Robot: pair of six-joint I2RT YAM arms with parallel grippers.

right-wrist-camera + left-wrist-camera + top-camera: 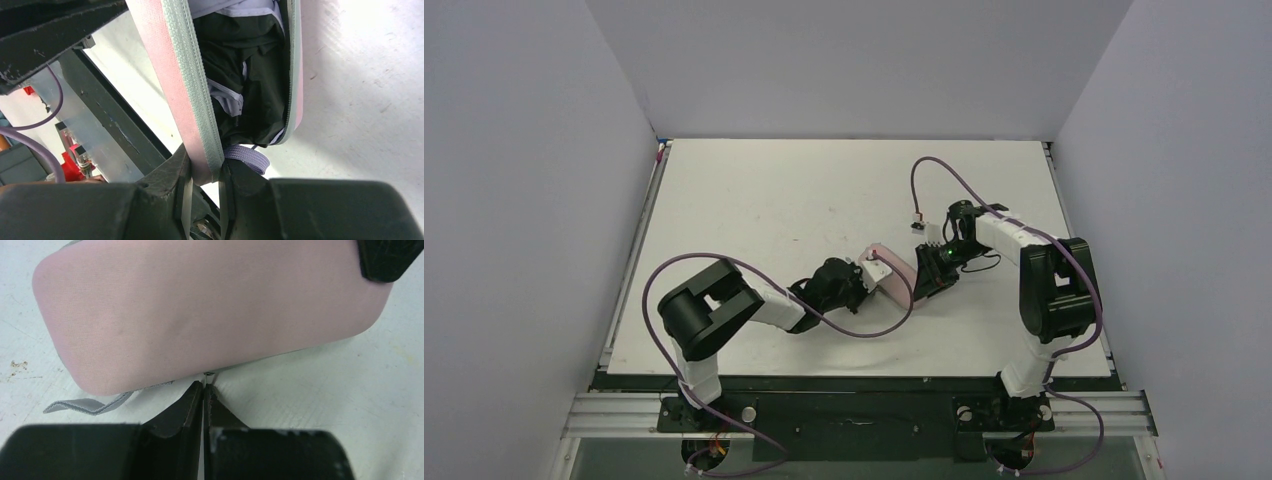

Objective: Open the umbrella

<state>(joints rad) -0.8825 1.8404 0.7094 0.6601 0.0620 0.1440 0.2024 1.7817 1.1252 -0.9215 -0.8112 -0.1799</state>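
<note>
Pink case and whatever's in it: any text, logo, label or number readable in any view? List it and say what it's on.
No readable text in any view.
pink case: plain fabric shell, no logo or label showing.
umbrella inside it: folded fabric, no print visible.
Top view: nothing is large enough to read.

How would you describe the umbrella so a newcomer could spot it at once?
Near the middle of the white table lies a pink case, partly open. The umbrella is the crumpled bundle tucked inside it: black and pale lavender fabric with a ribbed lavender strap poking out, unlike the smooth pink shell around it.
</note>
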